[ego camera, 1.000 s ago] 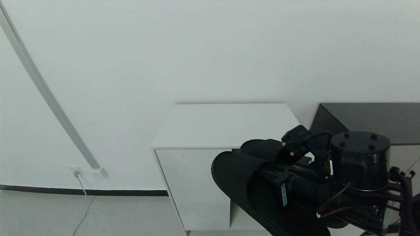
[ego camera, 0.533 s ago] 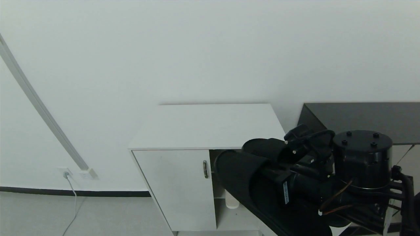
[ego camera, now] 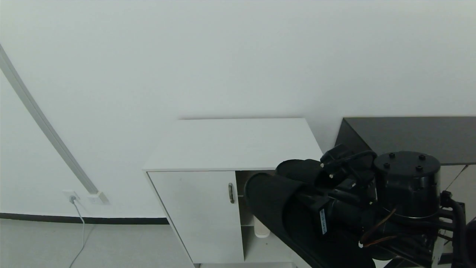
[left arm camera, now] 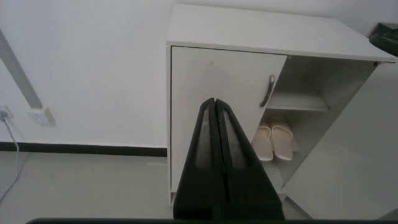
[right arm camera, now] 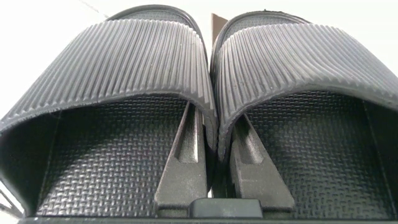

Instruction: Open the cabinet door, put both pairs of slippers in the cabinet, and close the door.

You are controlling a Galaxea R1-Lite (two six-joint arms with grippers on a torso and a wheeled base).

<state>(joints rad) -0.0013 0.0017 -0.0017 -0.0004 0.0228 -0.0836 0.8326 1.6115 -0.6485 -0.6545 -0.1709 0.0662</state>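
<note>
We pinch both black slippers (right arm camera: 124, 81) by their touching inner sides with our right gripper (right arm camera: 214, 121), so they carry as one | our left gripper (left arm camera: 215, 109) is pressed together, empty | open cabinet (left arm camera: 261, 31) ahead of it, white slippers (left arm camera: 275, 140) already inside.

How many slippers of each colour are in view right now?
Black slippers: 2, both pinched in the right gripper.
Cream slippers: 2, side by side inside the open cabinet.
Total: 4 slippers.
</note>
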